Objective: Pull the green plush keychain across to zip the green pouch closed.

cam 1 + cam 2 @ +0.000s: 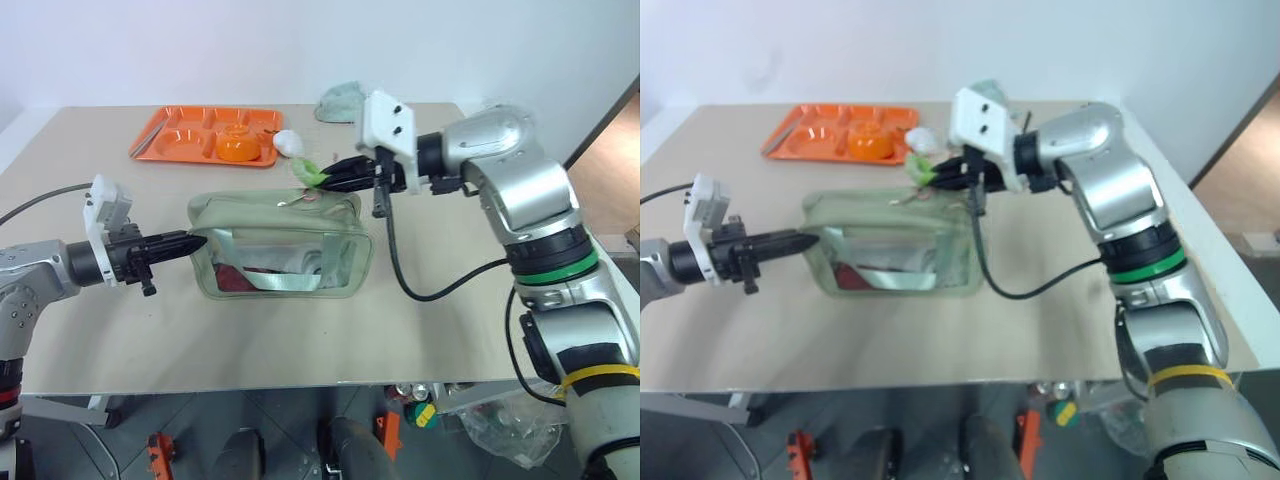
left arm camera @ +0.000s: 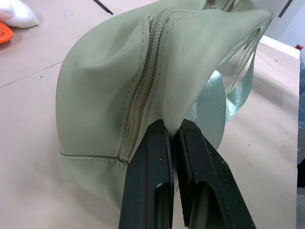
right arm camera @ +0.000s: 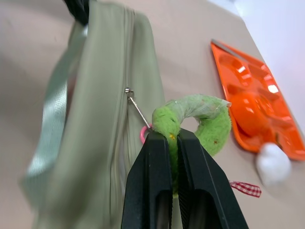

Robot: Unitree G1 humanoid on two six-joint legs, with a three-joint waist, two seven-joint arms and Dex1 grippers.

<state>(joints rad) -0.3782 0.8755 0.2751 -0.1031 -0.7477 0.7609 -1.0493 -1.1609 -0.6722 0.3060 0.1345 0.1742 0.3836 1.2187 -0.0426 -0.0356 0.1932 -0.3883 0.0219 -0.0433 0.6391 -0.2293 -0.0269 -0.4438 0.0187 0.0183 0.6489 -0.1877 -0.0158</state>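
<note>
The pale green pouch (image 1: 280,245) lies on the table with its zipper on top. My left gripper (image 1: 197,240) is shut on the fabric at the pouch's left end (image 2: 119,81), fingertips (image 2: 152,138) pinching a fold beside the zipper. The lime-green plush keychain (image 3: 200,119) hangs from the zip slider (image 3: 127,90) by a thin metal link and a pink ring. My right gripper (image 3: 174,136) is shut on the keychain, holding it at the pouch's back edge, a little right of the middle. Near my left gripper the zipper teeth are joined.
An orange tray (image 1: 180,135) with an orange bowl (image 1: 238,146) sits at the back left, a white lump (image 1: 290,142) beside it. A pale teal cloth (image 1: 344,100) lies at the far edge. A black cable (image 1: 420,285) hangs from my right arm.
</note>
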